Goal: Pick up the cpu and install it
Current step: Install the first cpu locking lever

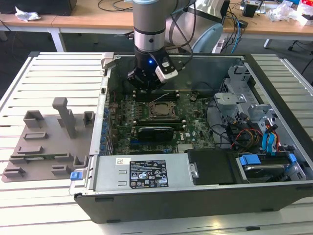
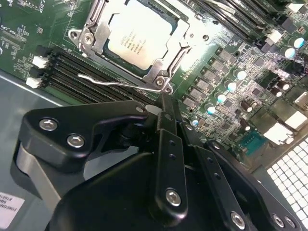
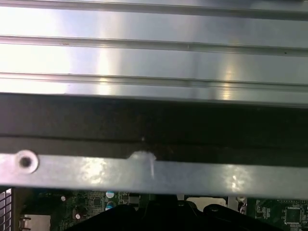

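One chip: the cpu (image 2: pixel 134 36) lies flat in its socket on the motherboard, pale metal top facing up; in the exterior view it is the small square (image 1: pixel 161 109) at the middle of the board.
Socket frame: a silver metal frame (image 2: pixel 168 60) surrounds the cpu on all sides, and a thin wire lever (image 2: pixel 115 83) runs along the frame's edge on the side toward me.
My claw: my claw (image 2: pixel 163 113) hangs over the board beside the socket, apart from the cpu, holding nothing; the black fingers (image 2: pixel 168 144) come together at the tips, so I read it as closed.
My arm: in the exterior view my claw (image 1: pixel 149 81) sits low inside the case, over the far edge of the board just behind the socket, with a blue light glowing on my wrist.
Board nearby: black memory slots (image 2: pixel 72 72) run beside the socket; a long black card (image 1: pixel 155 132) lies nearer the camera than the cpu in the exterior view.
Case: the open computer case (image 1: pixel 274 98) lies on its side, with a labelled grey power supply (image 1: pixel 142 172) along its near wall.
Counter: the case rests on a slatted metal counter (image 1: pixel 54 78), and a grey fixture (image 1: pixel 49 137) sits on it to the exterior view's left.
First wrist view: bright counter slats (image 3: pixel 154 53) and a case rail (image 3: pixel 192 173).
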Action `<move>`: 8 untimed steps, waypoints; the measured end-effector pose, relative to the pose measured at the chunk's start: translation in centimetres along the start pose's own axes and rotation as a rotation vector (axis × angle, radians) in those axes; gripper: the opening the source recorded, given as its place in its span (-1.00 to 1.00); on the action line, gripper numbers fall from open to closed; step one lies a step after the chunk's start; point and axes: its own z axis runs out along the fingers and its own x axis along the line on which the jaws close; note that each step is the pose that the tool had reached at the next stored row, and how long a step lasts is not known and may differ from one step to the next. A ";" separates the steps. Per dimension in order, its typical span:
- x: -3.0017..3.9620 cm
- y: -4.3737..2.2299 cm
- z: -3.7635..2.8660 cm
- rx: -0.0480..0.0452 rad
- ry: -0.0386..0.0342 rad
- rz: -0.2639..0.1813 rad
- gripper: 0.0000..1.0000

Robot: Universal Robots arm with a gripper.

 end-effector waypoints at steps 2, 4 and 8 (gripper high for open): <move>0.00 0.00 0.26 -0.0001 0.0003 0.000 -0.79; 0.01 0.02 0.70 0.0000 0.0006 0.000 -0.79; 0.00 0.43 1.59 -0.0001 0.0014 0.000 -0.79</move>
